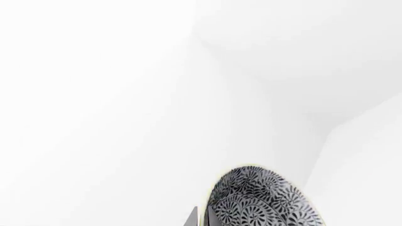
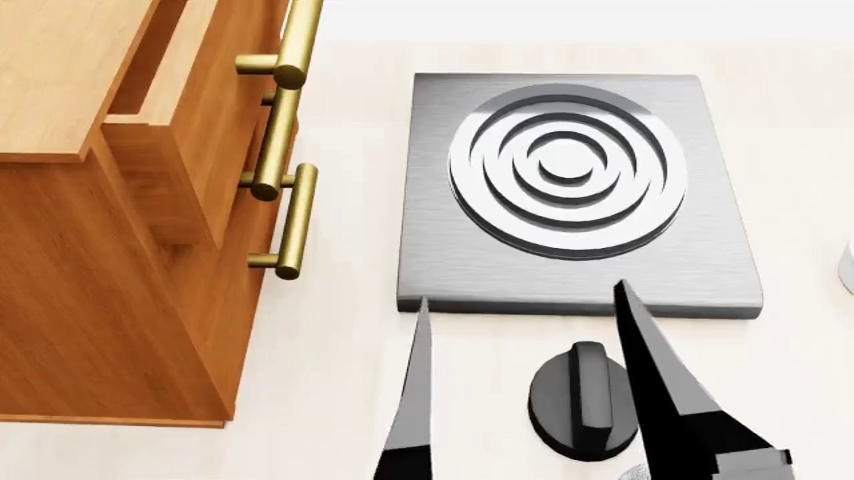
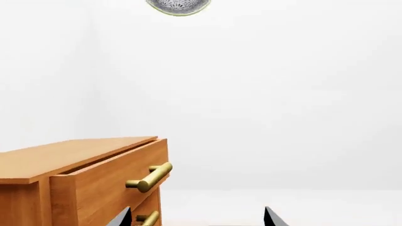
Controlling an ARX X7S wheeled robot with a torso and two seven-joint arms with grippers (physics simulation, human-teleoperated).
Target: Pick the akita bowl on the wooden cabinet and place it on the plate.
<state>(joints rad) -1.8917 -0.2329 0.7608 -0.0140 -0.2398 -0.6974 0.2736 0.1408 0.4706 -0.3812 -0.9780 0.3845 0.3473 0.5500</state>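
The akita bowl [image 1: 264, 197], white with a dense dark pattern, fills the lower part of the left wrist view. My left gripper [image 1: 202, 209] is shut on its rim, one finger on each side of the wall. Against a blank white background in the right wrist view, the akita bowl [image 3: 179, 5] shows high up, well above the wooden cabinet [image 3: 75, 160]. My right gripper [image 3: 197, 209] is open and empty. In the head view that gripper [image 2: 522, 293] points at the burner, right of the wooden cabinet [image 2: 80, 250]. The plate is out of view.
A grey square stove burner [image 2: 581, 190] lies on the pale counter, with a black knob [image 2: 581, 400] in front of it. The cabinet's top drawer [image 2: 174, 130] stands pulled out, brass handles [image 2: 287, 70] jutting toward the burner. A pale object [image 2: 847, 265] shows at the right edge.
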